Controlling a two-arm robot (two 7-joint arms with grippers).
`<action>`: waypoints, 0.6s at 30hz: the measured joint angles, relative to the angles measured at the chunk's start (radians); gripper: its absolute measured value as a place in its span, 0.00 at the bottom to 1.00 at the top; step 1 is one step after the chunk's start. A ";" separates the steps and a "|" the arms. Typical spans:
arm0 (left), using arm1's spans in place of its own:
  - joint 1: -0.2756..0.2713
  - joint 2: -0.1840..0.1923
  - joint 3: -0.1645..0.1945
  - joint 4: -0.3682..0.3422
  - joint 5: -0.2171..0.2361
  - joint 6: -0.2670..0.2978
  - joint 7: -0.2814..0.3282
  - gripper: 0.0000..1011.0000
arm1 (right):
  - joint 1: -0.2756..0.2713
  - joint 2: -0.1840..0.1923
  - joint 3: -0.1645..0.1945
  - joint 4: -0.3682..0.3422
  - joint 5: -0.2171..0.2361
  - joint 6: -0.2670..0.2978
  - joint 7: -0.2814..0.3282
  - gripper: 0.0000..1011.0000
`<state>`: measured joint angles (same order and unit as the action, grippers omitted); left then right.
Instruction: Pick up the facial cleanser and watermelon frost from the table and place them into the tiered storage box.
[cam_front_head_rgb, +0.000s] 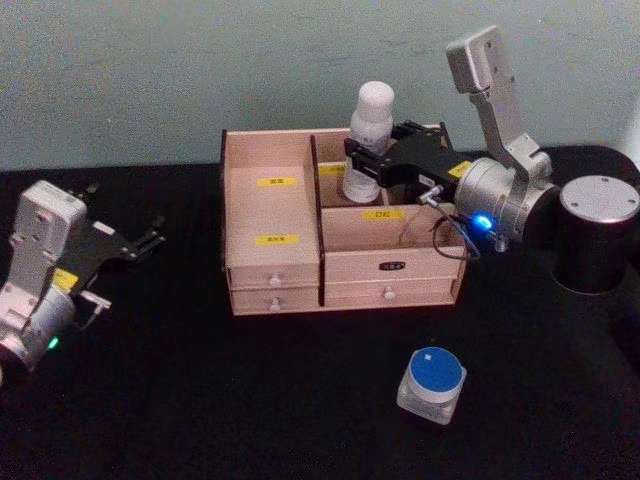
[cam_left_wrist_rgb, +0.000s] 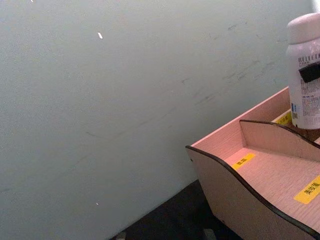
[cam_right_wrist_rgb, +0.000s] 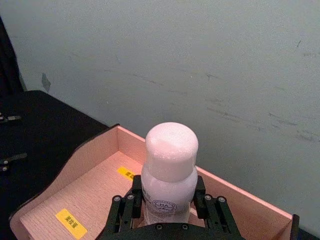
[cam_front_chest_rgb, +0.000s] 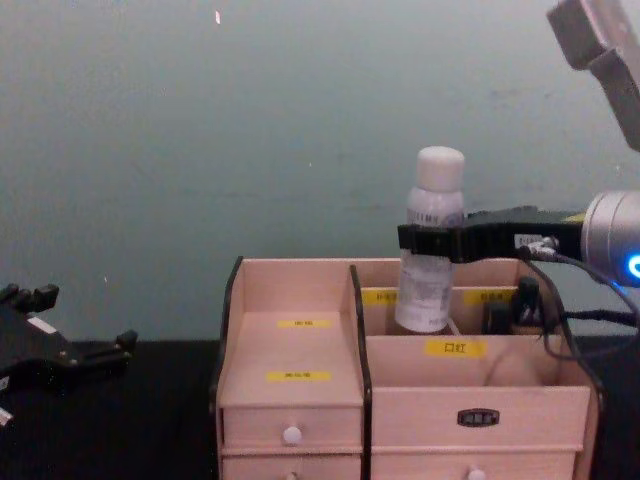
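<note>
The facial cleanser (cam_front_head_rgb: 374, 105), a tall white bottle with a rounded cap, is held upright with its base over the back right compartment of the tiered storage box (cam_front_head_rgb: 270, 210). My right gripper (cam_front_head_rgb: 362, 168) is shut on its body from both sides, as the chest view (cam_front_chest_rgb: 432, 240) and the right wrist view (cam_right_wrist_rgb: 167, 210) also show. The facial cleanser (cam_front_chest_rgb: 437, 175) does not yet rest on the compartment floor. The watermelon frost (cam_front_head_rgb: 432, 385), a squat clear jar with a blue lid, sits on the table in front of the box, to the right. My left gripper (cam_front_head_rgb: 150, 235) hangs open at the far left.
The box (cam_front_chest_rgb: 290, 340) has stepped compartments with yellow labels and white-knobbed drawers at the front. The table is black and a pale green wall rises close behind the box (cam_left_wrist_rgb: 260, 170). My right arm's dark round base (cam_front_head_rgb: 597, 235) stands right of the box.
</note>
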<state>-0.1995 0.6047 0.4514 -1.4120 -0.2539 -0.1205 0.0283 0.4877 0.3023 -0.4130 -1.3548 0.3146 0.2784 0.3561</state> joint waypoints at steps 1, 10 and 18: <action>0.000 0.000 0.000 0.000 0.000 0.000 0.000 0.99 | 0.001 -0.001 0.000 0.003 -0.001 -0.002 0.000 0.59; 0.000 0.000 0.000 0.000 0.000 0.000 0.000 0.99 | 0.002 -0.012 -0.005 0.036 -0.009 -0.013 0.005 0.59; 0.000 0.000 0.000 0.000 0.000 0.000 0.000 0.99 | -0.005 -0.023 -0.010 0.062 -0.021 -0.021 0.003 0.59</action>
<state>-0.1995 0.6047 0.4513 -1.4120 -0.2539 -0.1206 0.0283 0.4827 0.2792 -0.4226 -1.2928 0.2934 0.2574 0.3586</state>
